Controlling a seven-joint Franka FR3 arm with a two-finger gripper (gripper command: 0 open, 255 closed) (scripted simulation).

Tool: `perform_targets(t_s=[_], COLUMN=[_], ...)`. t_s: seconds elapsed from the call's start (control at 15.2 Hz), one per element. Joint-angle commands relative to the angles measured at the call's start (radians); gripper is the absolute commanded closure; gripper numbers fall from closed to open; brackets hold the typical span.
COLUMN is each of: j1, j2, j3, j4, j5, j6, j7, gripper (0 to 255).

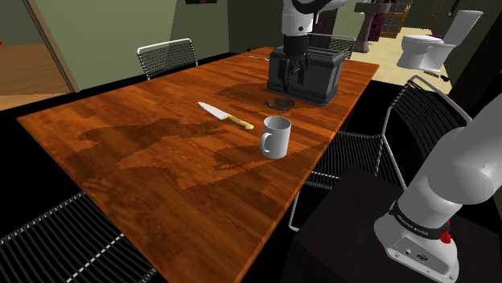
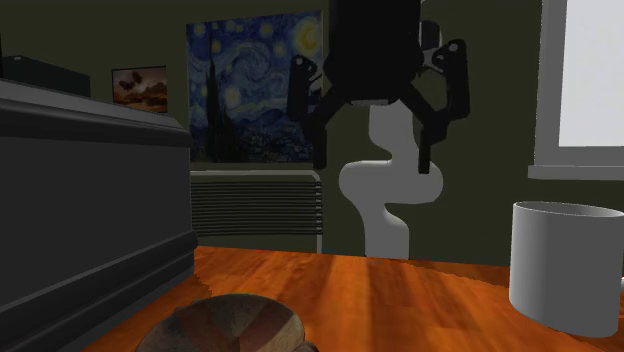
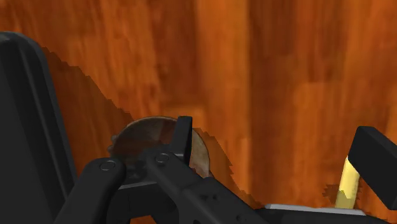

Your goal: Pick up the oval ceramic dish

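The dish (image 1: 280,104) is a small brown oval bowl on the wooden table (image 1: 161,161), right in front of a black box-shaped appliance (image 1: 310,72). In the second exterior view the dish (image 2: 235,325) lies low in the foreground, and my gripper (image 2: 375,160) hangs well above the table behind it, open, with nothing between its fingers. In the wrist view the dish (image 3: 143,137) sits beside and partly behind one finger (image 3: 182,137), outside the gap of the gripper (image 3: 280,153). In the shoulder view the gripper (image 1: 291,76) hovers above the dish.
A white mug (image 1: 275,135) stands near the dish, toward the stand. A knife (image 1: 225,116) with a yellow handle lies toward the shoulder view's left. Wire chairs (image 1: 167,56) surround the table. The black appliance (image 2: 80,200) rises close beside the dish.
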Motion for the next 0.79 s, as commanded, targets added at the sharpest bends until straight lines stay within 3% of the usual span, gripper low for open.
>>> perform_targets(t_s=[0.0, 0.53, 0.73], j1=[-0.003, 0.009, 0.010], j2=[0.095, 0.490, 0.500], j3=[0.004, 0.008, 0.006], j4=[0.079, 0.491, 0.477], j5=[-0.019, -0.094, -0.095], j6=[-0.006, -0.112, -0.089], j7=[0.014, 0.069, 0.072], gripper=[0, 0, 0])
